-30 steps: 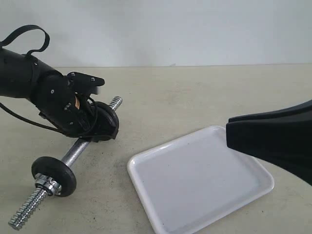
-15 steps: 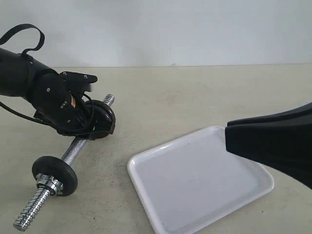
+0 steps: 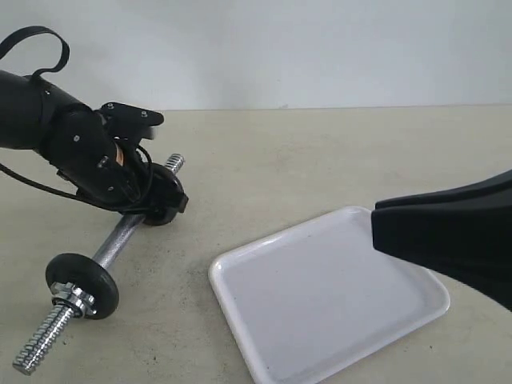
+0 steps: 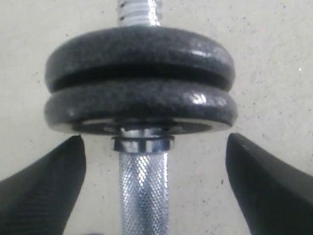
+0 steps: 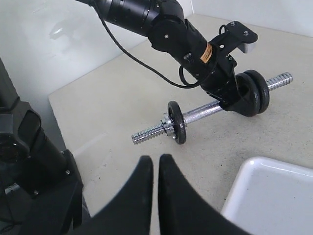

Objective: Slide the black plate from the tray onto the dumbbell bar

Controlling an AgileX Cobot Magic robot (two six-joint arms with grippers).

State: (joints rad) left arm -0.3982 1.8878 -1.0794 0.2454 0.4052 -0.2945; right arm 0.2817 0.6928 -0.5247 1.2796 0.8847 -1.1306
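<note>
The silvery dumbbell bar (image 3: 120,236) lies on the table at the left. Two black plates (image 4: 139,54) (image 4: 139,105) sit side by side on its far threaded end, against a collar. A third black plate (image 3: 82,286) stands near the bar's near end with a metal nut (image 3: 70,301) outside it. My left gripper (image 4: 154,142) is open and straddles the knurled bar (image 4: 144,191) just behind the two plates, fingers (image 4: 39,188) wide apart and touching nothing. The white tray (image 3: 240,268) holds nothing. My right gripper (image 5: 155,159) is shut and empty, hovering near the tray.
The left arm (image 5: 161,24) and its cable reach over the bar's far end. In the exterior view the right gripper's black body (image 3: 448,232) covers part of the tray's far right edge. A dark robot base (image 5: 29,161) stands off the table's edge.
The bar's far end has shifted left and slightly away. The bar's near threaded end has swung left. The right gripper has stayed still.
</note>
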